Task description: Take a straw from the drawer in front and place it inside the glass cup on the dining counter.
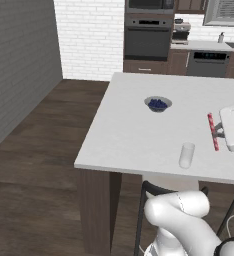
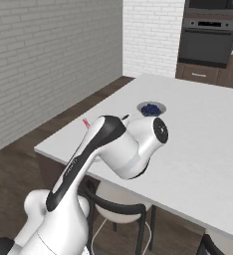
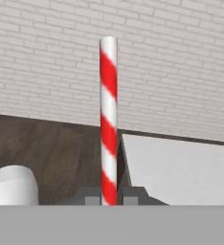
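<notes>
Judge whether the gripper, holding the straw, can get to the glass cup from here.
Probably yes: the gripper holds the straw above the dining counter, the glass cup stands nearby, nothing between.

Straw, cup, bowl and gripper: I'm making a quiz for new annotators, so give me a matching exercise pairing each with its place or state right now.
Things:
1. straw
2. glass cup
3. small bowl
4. gripper

Places or states:
A. holds blue contents, mid-counter
B. shut on a striped stick
C. empty, upright near the dining counter's front edge
D. red-and-white, clamped above the counter

Pairs: 1-D, 2-C, 3-A, 4-B
</notes>
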Tool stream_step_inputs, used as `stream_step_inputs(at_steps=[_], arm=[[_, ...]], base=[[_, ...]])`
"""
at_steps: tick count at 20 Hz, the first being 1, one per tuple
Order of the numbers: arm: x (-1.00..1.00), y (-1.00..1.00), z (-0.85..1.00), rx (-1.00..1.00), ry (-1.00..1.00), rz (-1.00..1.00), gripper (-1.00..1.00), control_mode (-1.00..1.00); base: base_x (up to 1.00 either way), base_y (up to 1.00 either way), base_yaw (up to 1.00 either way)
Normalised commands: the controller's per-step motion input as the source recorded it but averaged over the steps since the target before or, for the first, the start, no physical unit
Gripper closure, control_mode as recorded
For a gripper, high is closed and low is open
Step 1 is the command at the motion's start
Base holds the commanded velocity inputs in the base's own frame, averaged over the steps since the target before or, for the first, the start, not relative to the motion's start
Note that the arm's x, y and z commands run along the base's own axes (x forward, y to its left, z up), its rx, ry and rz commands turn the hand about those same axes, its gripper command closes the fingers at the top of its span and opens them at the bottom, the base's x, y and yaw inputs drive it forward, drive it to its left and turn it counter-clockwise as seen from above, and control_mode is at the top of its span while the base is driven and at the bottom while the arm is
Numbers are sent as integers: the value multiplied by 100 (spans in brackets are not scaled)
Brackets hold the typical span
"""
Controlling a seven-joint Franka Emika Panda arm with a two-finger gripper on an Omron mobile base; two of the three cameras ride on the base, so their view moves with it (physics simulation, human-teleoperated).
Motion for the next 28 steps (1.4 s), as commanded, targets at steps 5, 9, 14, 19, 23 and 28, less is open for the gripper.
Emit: stream_step_inputs(at_steps=[5, 9, 14, 19, 23, 28], arm=[[12, 0, -23, 0, 0, 3, 100, -100], [5, 0, -12, 0, -3, 1, 100, -100], [7, 0, 0, 0, -1, 0, 100, -100], [9, 1, -3, 0, 0, 1, 100, -100], [2, 9, -14, 0, 0, 1, 100, -100], [0, 8, -3, 0, -2, 3, 100, -100]], base=[[0, 0, 0], [0, 0, 0], [0, 0, 0], [0, 0, 0], [0, 0, 0], [0, 0, 0]])
